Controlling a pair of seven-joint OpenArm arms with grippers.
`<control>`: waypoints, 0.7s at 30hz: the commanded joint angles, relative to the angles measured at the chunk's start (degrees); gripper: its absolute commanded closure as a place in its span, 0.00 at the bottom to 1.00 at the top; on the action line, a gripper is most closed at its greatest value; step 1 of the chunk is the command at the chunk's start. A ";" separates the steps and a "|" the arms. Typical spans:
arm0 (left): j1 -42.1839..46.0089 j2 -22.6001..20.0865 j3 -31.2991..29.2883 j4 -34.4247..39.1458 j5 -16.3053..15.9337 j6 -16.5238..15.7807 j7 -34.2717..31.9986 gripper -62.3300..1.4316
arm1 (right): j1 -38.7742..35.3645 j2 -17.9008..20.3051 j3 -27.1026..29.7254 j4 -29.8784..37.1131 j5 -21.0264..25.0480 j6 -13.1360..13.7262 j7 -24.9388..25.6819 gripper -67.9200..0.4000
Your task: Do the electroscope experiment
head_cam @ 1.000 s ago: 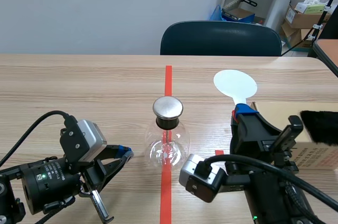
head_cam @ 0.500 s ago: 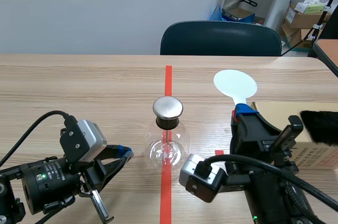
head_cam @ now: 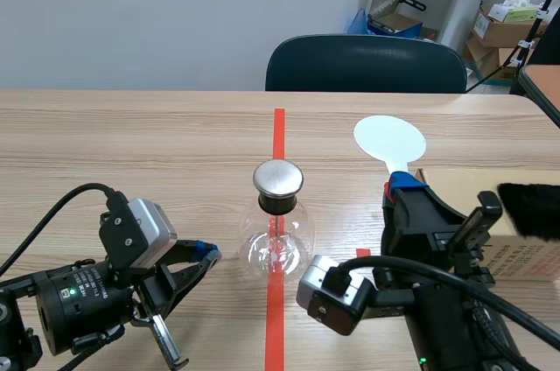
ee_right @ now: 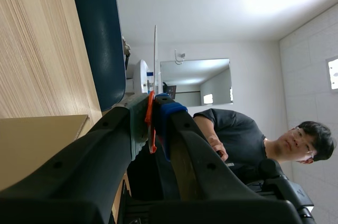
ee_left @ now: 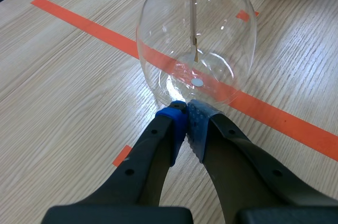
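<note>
At mid-bench (head_cam: 131,143) in the scene view, a clear glass electroscope flask with metal disc cap (head_cam: 277,235) stands on the red tape line. The left pincer (head_cam: 208,255) lies beside it, and the right pincer (head_cam: 404,185) holds a white round paddle (head_cam: 389,138) flat. Left wrist view: left pincer (ee_left: 186,107) clenched and empty, tips at the flask wall. Right wrist view: right pincer (ee_right: 153,103) grasping the paddle's orange handle (ee_right: 150,115).

Both arms are black. The left arm (head_cam: 70,310) is round and fat like a can, with small white writing and a tiny green light. A grey box camera (head_cam: 133,229) with little screws sits on it, and a thin black cable (head_cam: 52,209) loops away. The left hand (head_cam: 208,255) has two thick black fingers (ee_left: 153,150) with small round holes and blue dotted pads (ee_left: 198,117) at the tips. The right arm (head_cam: 429,231) is blocky, with its own grey camera (head_cam: 332,294), thick black cables (head_cam: 411,261) and a blue tip on the right hand (head_cam: 402,185).
</note>
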 commanded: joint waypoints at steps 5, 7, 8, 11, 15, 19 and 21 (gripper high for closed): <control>0.15 0.00 0.15 1.18 -0.02 -0.07 -0.79 0.96 | -0.07 0.76 0.42 0.39 -0.04 0.48 0.07 0.97; 0.15 0.00 0.15 1.18 -0.02 -0.07 -0.79 0.96 | -0.07 0.79 0.42 0.39 -0.04 1.79 0.33 0.97; 0.15 0.00 0.15 1.18 -0.02 -0.07 -0.79 0.96 | -0.07 0.79 0.42 0.39 -0.04 1.84 0.52 0.97; 0.15 0.00 0.15 1.18 -0.02 -0.07 -0.79 0.96 | -0.04 0.79 0.42 0.39 -0.04 2.01 1.90 0.97; 0.15 0.00 0.15 1.18 -0.02 -0.07 -0.79 0.96 | 0.07 0.79 0.42 0.39 -0.04 2.01 4.52 0.97; 0.15 0.00 0.15 1.18 -0.02 -0.07 -0.79 0.96 | 0.07 0.79 0.42 0.39 -0.04 1.97 7.87 0.97; 0.15 0.00 0.15 1.18 -0.02 -0.07 -0.79 0.96 | 0.07 0.79 0.42 0.39 -0.04 1.95 9.94 0.97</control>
